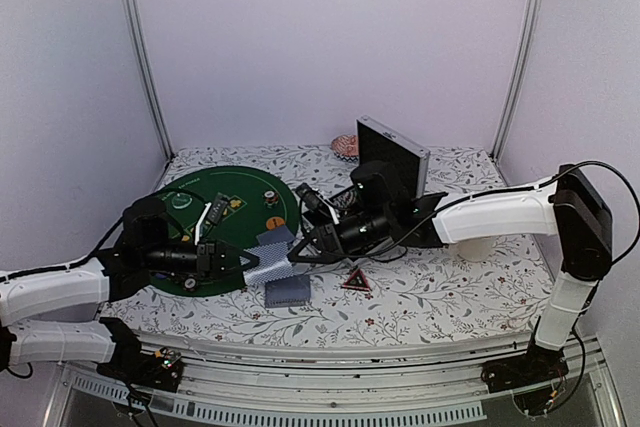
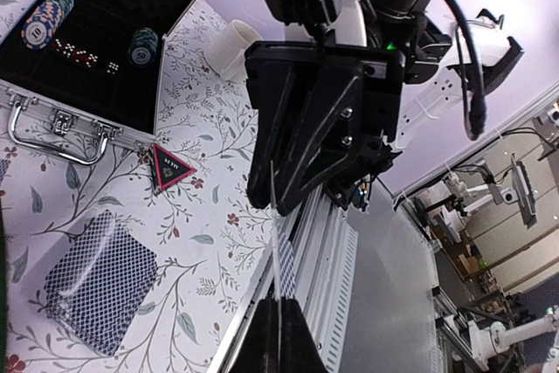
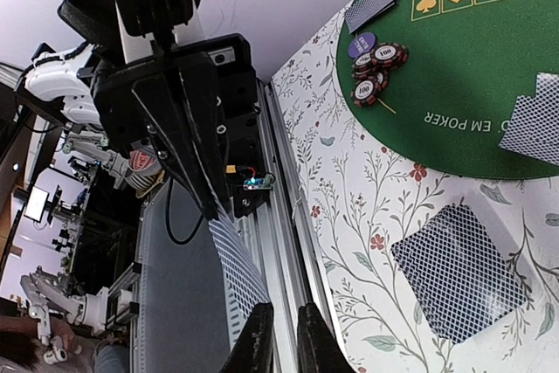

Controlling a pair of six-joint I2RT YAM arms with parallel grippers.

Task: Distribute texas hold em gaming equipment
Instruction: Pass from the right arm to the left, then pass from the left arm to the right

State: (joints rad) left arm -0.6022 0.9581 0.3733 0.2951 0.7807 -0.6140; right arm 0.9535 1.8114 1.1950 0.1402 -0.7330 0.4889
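A playing card with a grey-blue back [image 2: 281, 259] hangs in the air between my two grippers, above the table's front rail. My left gripper [image 2: 279, 301] is shut on its near edge. My right gripper [image 3: 284, 307] faces it with the jaws a narrow gap apart, and the card [image 3: 236, 259] touches only one fingertip. In the top view the card [image 1: 273, 267] spans from the left gripper [image 1: 250, 260] to the right gripper [image 1: 297, 257]. The deck [image 1: 288, 292] lies face down on the cloth. Striped poker chips [image 3: 371, 67] and dealt cards [image 3: 371, 8] sit on the green mat [image 1: 200, 237].
The open silver case [image 2: 52, 120] stands behind, with chip stacks [image 2: 45, 19] and dice in its black foam. A red triangular marker [image 1: 356, 282] lies near the deck. A cream mug [image 2: 234, 45] is past the case. The table's front edge runs below the grippers.
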